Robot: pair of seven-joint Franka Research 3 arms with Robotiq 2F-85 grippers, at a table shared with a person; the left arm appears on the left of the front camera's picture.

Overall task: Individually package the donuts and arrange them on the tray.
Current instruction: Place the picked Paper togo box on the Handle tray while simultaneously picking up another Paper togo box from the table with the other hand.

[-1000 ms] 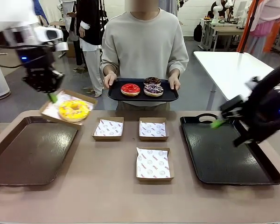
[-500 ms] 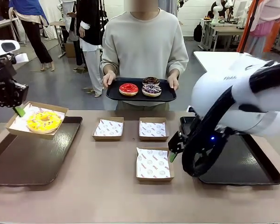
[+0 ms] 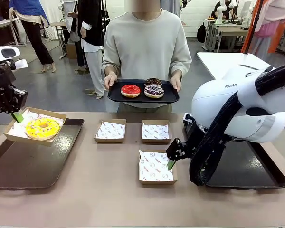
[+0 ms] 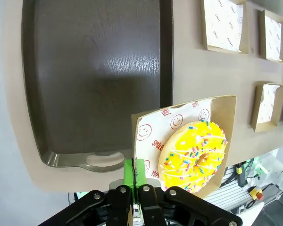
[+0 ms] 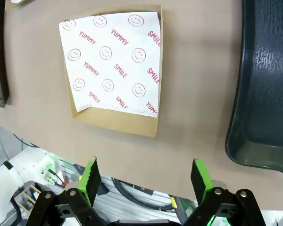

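My left gripper (image 3: 16, 114) is shut on the left rim of a cardboard box (image 3: 55, 116) that holds the yellow donut (image 3: 42, 127), hanging just above the far left corner of the brown tray (image 3: 33, 164). In the left wrist view the gripper (image 4: 134, 173) pinches the box's (image 4: 224, 106) paper-lined edge beside the yellow sprinkled donut (image 4: 195, 155). The person holds a black tray (image 3: 116, 96) with the red donut (image 3: 130, 90), the chocolate donut (image 3: 154, 82) and the purple donut (image 3: 154, 91). My right gripper (image 3: 171, 162) stands open at the right edge of the near empty box (image 3: 155, 166). In the right wrist view the open gripper (image 5: 146, 178) holds nothing, just short of that box (image 5: 113, 66).
Two more empty paper-lined boxes (image 3: 110, 130) (image 3: 156, 131) sit in a row mid-table. A black tray (image 3: 261, 173) lies at the right, partly behind my right arm, and its rim (image 5: 269, 84) is close to the right gripper. The brown tray (image 4: 94, 70) holds nothing.
My left gripper carried the boxed yellow donut leftward and down to the brown tray's far corner. My right arm swung from over the black tray to the near middle box.
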